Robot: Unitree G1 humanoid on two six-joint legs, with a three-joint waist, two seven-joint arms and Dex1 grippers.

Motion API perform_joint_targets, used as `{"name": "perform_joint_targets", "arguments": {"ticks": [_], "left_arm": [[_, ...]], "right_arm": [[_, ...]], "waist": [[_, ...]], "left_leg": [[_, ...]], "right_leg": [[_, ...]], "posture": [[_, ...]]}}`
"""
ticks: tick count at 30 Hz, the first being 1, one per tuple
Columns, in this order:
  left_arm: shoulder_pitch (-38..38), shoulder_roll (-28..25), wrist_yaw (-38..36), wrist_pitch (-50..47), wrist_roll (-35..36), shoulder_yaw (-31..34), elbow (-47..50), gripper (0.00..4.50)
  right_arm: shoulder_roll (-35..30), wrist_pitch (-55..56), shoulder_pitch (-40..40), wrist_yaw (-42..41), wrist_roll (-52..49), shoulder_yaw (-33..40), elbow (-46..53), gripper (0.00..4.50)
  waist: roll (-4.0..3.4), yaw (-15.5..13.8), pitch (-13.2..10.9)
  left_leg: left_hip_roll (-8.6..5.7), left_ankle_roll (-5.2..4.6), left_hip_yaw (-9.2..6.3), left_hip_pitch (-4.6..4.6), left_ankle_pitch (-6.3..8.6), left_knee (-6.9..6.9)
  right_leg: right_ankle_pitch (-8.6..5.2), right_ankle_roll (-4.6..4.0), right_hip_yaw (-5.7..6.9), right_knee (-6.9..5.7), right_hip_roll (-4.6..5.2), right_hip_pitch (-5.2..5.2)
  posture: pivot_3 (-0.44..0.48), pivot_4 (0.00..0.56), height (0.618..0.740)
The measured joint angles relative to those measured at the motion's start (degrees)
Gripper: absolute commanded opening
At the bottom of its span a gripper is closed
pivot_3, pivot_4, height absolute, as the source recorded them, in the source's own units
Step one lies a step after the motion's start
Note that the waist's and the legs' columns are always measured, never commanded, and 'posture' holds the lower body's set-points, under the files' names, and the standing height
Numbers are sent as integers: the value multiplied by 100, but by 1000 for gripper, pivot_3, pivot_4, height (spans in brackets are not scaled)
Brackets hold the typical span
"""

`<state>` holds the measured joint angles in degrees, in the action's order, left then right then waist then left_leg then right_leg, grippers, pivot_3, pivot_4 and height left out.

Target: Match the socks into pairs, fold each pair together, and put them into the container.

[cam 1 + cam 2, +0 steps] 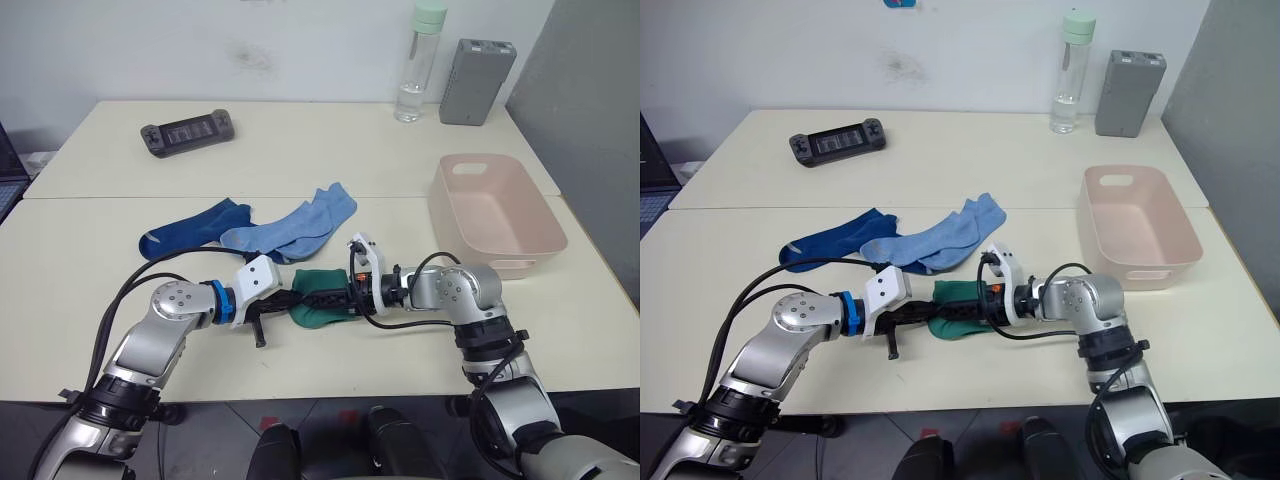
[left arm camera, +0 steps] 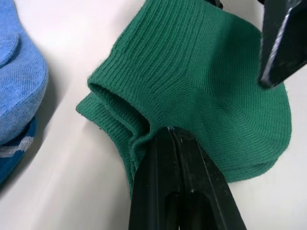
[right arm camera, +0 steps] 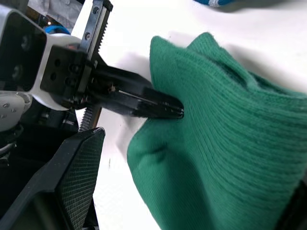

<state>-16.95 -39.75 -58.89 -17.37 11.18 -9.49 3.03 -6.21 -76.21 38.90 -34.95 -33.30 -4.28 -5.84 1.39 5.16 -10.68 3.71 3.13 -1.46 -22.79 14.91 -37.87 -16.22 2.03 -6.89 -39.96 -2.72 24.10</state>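
- The green socks (image 1: 322, 296) lie folded together near the front middle of the cream tabletop (image 1: 300, 150), between the two grippers.
- The left gripper (image 2: 169, 130) has its two black fingers pressed flat together and clenched on the cuff edge of the green socks; the right wrist view shows the same closed tips biting into the fabric.
- The right gripper (image 1: 345, 296) reaches in from the right and is over the green socks; one of its black fingers (image 2: 280, 45) stands at the far side of the fabric, the other (image 3: 72, 167) is well apart from it, so the pincer is spread, and I cannot tell whether it touches the socks.
- The light blue socks (image 1: 295, 228) lie overlapped just beyond the green ones, slanting up to the right.
- The dark navy socks (image 1: 195, 228) lie to their left, touching them, toe end towards the left.
- The pale pink container (image 1: 495, 215) stands on the right side of the table, well apart from the socks, its handle slot in the near wall.
- The surface is two cream tabletops butted together, with a seam (image 1: 120, 197) running left to right beyond the socks.
- On the far tabletop: a dark handheld game console (image 1: 188, 131) at left, and a clear water bottle (image 1: 415, 65) with a pale green cap beside a grey box (image 1: 476, 82) at right.
- Behind is a white wall (image 1: 200, 45); a grey panel (image 1: 590, 90) stands at the right.
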Motion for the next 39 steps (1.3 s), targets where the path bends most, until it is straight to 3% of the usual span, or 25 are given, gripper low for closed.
{"name": "perform_joint_targets", "arguments": {"ticks": [2, 13, 14, 17, 24, 29, 34, 39], "left_arm": [[5, 0, 13, -8, 10, 6, 2, 0], [6, -1, -27, -185, 214, 92, 71, 0], [11, -13, -63, -237, 285, 137, 90, 0], [49, -90, -201, -497, 687, 409, 304, 575], [-601, -556, -221, -2049, 2174, 1360, 1428, 2805], [-1629, -534, 38, -2645, 2667, 1480, 1476, 4420], [-2806, 164, 531, -2697, 2717, 1355, 1221, 4463], [-3441, 1113, 1131, -2662, 2523, 856, 1032, 4463]], "right_arm": [[-3, 78, -1, 9, 40, -32, -46, 3856], [-130, 283, -12, 18, 108, -183, -142, 17], [-171, 283, -16, 12, 106, -188, -101, 17], [-373, 219, -23, 1, 38, -134, 138, 0], [-989, 130, 205, 9, -292, 496, 1023, 0], [-1689, 224, 628, 28, -395, 1014, 1442, 0], [-2682, 753, 1179, -19, -187, 1213, 1456, 0], [-4173, 2341, 1415, -460, 915, 842, 719, 0]], "waist": [[0, 2, 0], [0, 0, 0], [0, -1, 0], [0, -5, -2], [0, -10, -6], [4, -42, -17], [2, -50, -18], [0, -105, -20]], "left_leg": [[0, 0, 0, 0, 0, 0], [0, 0, 0, -8, 0, 3], [0, 0, 0, -9, 0, 3], [0, 0, -1, -16, 0, 3], [-1, 0, -2, -18, 0, 3], [-2, 0, -5, -23, 0, 2], [-3, 0, 0, -23, 0, 7], [-5, -9, 8, -39, 6, 15]], "right_leg": [[0, 0, 0, 0, 0, 0], [-1, 0, 0, 2, 0, 6], [-1, 0, 0, 2, 0, 7], [-1, 0, 1, 4, 0, 12], [-2, 2, 2, 10, 0, 13], [-1, 3, 7, 17, 0, 12], [1, 5, 1, 43, 1, 4], [21, -3, -11, 93, 3, 4]], "posture": [[0, 150, 740], [0, 150, 740], [0, 150, 740], [0, 150, 740], [0, 150, 740], [0, 150, 740], [0, 150, 740], [0, 150, 740]]}}
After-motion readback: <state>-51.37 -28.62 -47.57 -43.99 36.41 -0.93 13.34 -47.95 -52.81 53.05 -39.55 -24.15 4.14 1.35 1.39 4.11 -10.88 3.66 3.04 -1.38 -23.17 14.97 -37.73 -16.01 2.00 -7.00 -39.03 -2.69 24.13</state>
